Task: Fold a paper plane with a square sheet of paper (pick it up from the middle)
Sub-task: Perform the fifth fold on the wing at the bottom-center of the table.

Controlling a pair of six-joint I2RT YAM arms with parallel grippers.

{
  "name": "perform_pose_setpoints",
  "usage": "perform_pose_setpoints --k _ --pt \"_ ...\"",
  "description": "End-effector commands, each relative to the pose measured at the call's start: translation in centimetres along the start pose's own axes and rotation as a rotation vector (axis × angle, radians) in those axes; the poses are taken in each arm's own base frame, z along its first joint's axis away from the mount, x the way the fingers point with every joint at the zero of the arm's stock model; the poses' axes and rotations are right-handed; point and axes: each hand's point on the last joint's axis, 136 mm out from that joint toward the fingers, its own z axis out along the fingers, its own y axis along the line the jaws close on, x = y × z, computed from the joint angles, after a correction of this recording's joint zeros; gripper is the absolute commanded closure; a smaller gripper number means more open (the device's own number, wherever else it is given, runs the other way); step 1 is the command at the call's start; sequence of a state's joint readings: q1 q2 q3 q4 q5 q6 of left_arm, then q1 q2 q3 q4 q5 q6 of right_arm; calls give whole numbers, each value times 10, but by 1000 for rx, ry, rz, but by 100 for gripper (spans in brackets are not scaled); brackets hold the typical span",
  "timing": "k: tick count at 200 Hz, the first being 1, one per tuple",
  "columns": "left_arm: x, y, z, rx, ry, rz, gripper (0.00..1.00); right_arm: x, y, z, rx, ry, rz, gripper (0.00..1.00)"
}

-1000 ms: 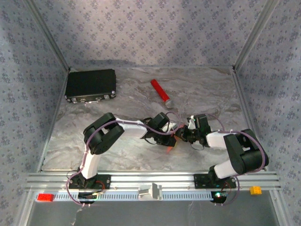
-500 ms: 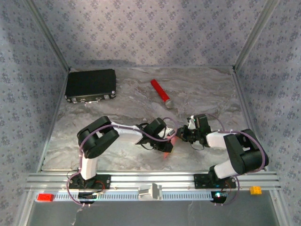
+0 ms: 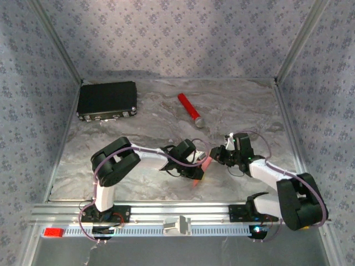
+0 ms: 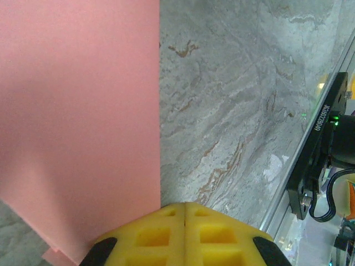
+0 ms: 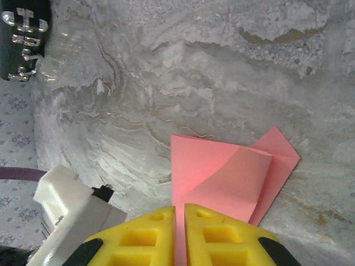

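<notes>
Live at the centre of the top view: the square sheet of paper, part-folded, lies on the bench between both arms. The left claw is pressed fully shut at its edge; whether it pinches paper, I can't tell. The right claw is all but closed, with paper running into the slit. The sheet looks thin, light and floppy and would crease easily, so pinch an edge gently. The white code on the black bracket is small but can be read.

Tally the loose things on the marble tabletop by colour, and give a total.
Black: 1, the case
Red: 1, the cylinder, grey-tipped
Pink: 1, the paper, partly folded
Total: 3
</notes>
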State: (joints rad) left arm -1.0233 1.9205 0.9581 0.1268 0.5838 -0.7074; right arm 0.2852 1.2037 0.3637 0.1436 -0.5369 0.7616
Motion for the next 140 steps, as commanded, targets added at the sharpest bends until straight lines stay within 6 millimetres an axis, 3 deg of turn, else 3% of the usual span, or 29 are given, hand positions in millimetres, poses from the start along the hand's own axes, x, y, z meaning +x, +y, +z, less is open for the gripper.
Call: perform_pose_setpoints --k 1,40,71,140 --pt "31 34 13 -90 89 -77 97 16 -4 3 32 41 4 87" --pt "30 34 13 -86 86 -77 97 37 5 20 36 98 -40 87" --pt "29 33 12 -82 81 -76 96 44 -1 32 64 124 -38 88" --pt "28 29 8 -76 67 -67 96 56 -48 40 223 155 7 92"
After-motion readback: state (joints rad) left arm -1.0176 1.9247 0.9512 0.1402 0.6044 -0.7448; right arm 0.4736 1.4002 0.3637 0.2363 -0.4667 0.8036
